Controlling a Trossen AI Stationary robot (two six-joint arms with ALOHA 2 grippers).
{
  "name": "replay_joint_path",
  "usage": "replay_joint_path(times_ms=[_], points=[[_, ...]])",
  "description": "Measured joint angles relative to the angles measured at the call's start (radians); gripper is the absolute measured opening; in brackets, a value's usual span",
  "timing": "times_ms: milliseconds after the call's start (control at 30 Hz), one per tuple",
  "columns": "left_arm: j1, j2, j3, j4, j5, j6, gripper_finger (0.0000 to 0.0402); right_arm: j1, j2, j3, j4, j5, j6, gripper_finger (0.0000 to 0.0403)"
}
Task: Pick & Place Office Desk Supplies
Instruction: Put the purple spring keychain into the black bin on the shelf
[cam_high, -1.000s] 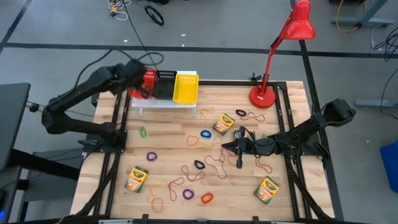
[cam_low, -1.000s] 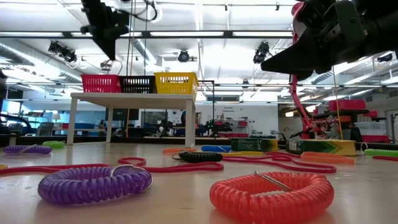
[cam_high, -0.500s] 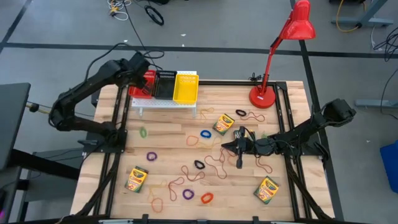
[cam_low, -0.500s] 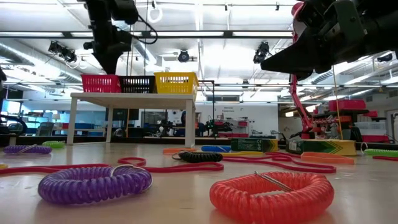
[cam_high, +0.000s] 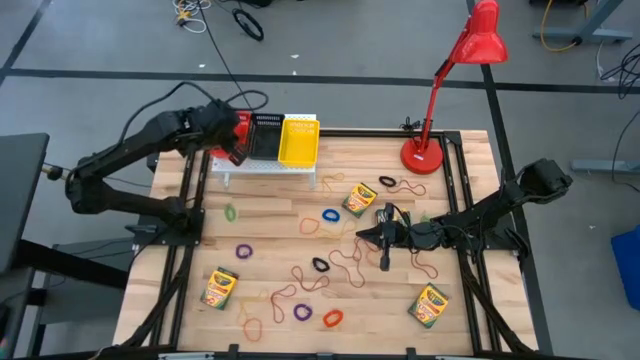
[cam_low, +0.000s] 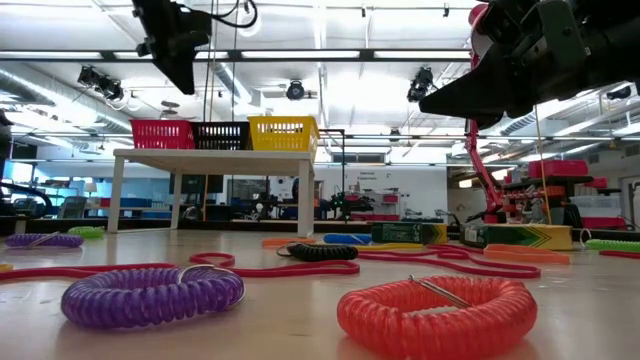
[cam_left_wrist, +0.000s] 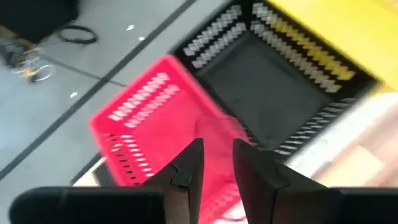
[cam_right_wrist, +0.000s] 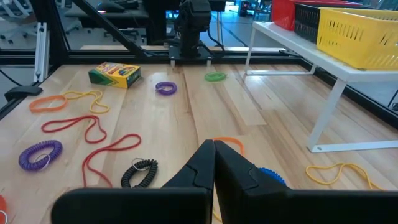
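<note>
Coiled plastic loops (cam_high: 332, 318), thin rubber bands (cam_high: 346, 262) and cardboard crayon boxes (cam_high: 359, 198) lie scattered over the wooden table (cam_high: 465, 170) in front of the white stand (cam_high: 262, 168), which carries a red basket (cam_high: 236, 126), a black basket (cam_high: 264, 135) and a yellow basket (cam_high: 298, 140). All look light. The loops should be springy and apt to roll, best pinched across one side of the coil; the bands are limp and lie flat, so a gripper would need to nip a raised bend; the boxes are stiff, best taken across the narrow sides. The left gripper (cam_left_wrist: 216, 163) hangs over the red basket with its fingers a little apart and nothing between them. The right gripper (cam_high: 362, 236) waits closed and empty above the table's middle, well in front of the stand, beside a black loop (cam_right_wrist: 138, 172).
</note>
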Motion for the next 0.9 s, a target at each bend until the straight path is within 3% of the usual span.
replay_joint_path(times_ms=[200,367,633,900], points=[[0.055,0.028,0.000,0.000,-0.163,0.031,0.0094,0.000,0.000,0.000,0.001,0.000,0.000,0.0009],[0.096,0.035,0.000,0.001,-0.195,0.054,0.0135,0.000,0.000,0.000,0.002,0.000,0.000,0.0009],[0.074,0.035,0.000,0.001,-0.378,0.095,0.0208,0.000,0.000,0.000,0.003,0.000,0.000,0.0009],[0.027,0.035,0.000,0.001,-0.452,0.114,0.0224,0.000,0.000,0.000,0.003,0.000,0.000,0.0009]])
